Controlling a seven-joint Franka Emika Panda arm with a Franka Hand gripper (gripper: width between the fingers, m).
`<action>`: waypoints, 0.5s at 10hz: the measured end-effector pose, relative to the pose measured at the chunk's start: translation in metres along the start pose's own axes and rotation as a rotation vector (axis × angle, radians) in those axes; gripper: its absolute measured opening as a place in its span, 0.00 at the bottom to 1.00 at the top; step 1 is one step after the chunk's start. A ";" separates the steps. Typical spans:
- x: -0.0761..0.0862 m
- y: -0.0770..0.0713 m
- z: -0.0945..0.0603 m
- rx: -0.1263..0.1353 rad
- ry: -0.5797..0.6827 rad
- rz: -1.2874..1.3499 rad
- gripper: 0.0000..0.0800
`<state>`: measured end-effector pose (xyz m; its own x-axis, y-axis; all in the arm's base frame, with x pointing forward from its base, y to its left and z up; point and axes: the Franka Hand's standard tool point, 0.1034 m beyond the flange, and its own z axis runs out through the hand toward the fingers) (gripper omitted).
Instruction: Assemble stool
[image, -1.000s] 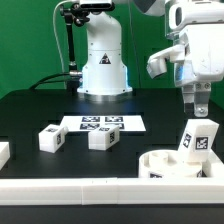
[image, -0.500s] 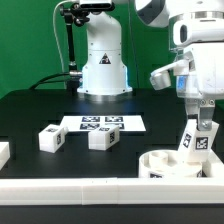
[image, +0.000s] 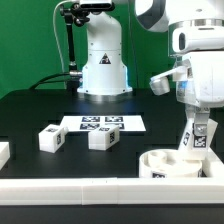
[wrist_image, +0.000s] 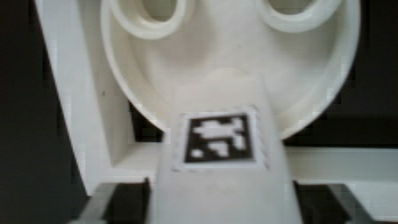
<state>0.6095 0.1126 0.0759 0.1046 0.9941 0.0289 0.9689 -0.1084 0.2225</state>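
Note:
The round white stool seat lies at the exterior view's right, against the front rail. One white leg with a marker tag stands upright on it. My gripper is lowered over the top of this leg and is closing on it. In the wrist view the tagged leg fills the middle, with a dark finger close to each side, and the seat with its round holes lies beyond. Two more legs lie loose on the black table.
The marker board lies flat behind the loose legs. A long white rail runs along the front edge. Another white part shows at the left edge. The arm's white base stands at the back.
My gripper has come down from above the upright leg and now sits around its top. The leg looks slightly more upright. The loose legs have not moved.

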 end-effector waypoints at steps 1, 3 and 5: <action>0.000 0.000 0.000 0.000 0.000 0.000 0.43; 0.000 0.000 0.000 0.000 0.000 0.000 0.43; -0.001 0.000 0.000 0.002 -0.001 0.028 0.43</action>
<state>0.6096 0.1116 0.0758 0.1318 0.9907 0.0339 0.9660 -0.1360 0.2198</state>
